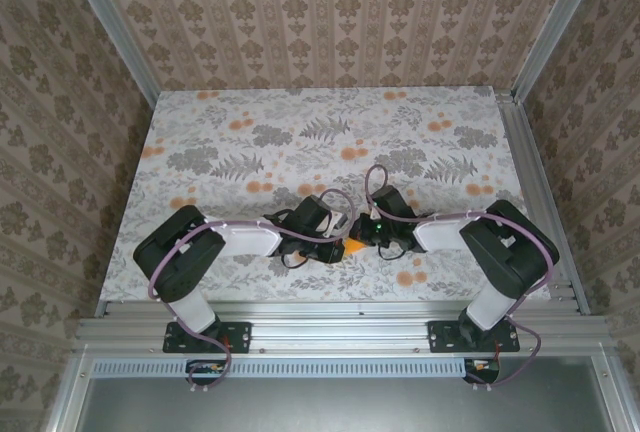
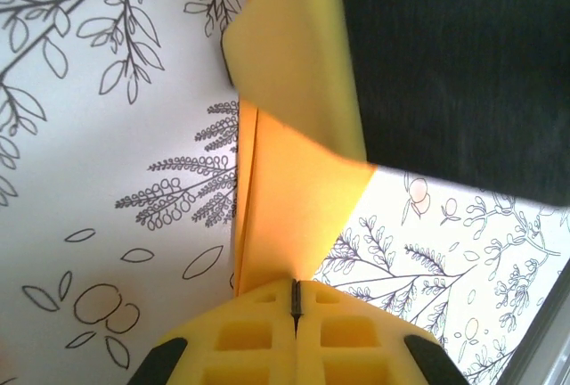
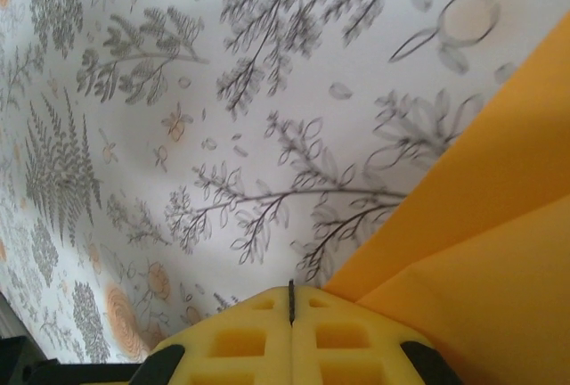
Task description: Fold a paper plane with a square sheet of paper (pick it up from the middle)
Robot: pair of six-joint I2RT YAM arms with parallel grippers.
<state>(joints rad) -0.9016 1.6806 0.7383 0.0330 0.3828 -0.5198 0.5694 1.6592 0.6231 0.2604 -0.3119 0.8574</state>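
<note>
Flower-and-fern patterned bench [image 1: 300,132], walled on three sides by brown wallpaper. Left gripper [image 2: 295,300] fully shut, pads flush, with the square sheet of paper [image 2: 285,216] running straight away from its tips; pinched or merely pressed down, cannot tell. Right gripper [image 3: 291,300] likewise shut, nothing seen between its pads, the same orange sheet just beside its tips in overlapping layers. Seen from above, lies near the middle of the bench's near edge, between both grippers, neither arm clearly nearer. Long axis pointing away from the left gripper, one flap curling up off the bench. Count: one sheet, partly folded; two grippers. Likely next: flattening that flap along the crease.
</note>
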